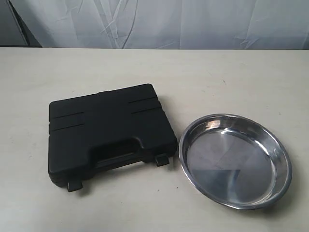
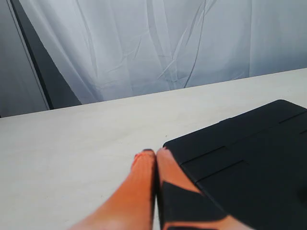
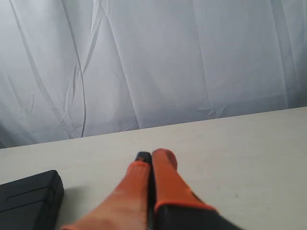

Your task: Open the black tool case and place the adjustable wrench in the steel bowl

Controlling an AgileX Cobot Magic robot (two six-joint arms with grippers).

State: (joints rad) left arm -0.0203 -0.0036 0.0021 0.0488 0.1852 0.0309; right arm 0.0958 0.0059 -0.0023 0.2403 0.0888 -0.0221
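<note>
The black tool case [image 1: 108, 130] lies closed on the table left of centre, its handle cut-out and two small latches [image 1: 162, 160] facing the near edge. Right of it sits the steel bowl [image 1: 235, 160], shiny and with nothing in it. The adjustable wrench is hidden. Neither arm shows in the exterior view. In the left wrist view my left gripper [image 2: 155, 152] is shut, orange fingers pressed together, high above the table, with a corner of the case [image 2: 249, 163] beyond the fingertips. My right gripper [image 3: 152, 155] is shut too, above bare table, with a corner of the case [image 3: 29, 199] off to one side.
A pale table [image 1: 217, 82] carries both things. A white creased curtain [image 1: 169, 21] hangs behind its far edge, and a dark upright strip [image 2: 41, 67] stands beside the curtain in the left wrist view.
</note>
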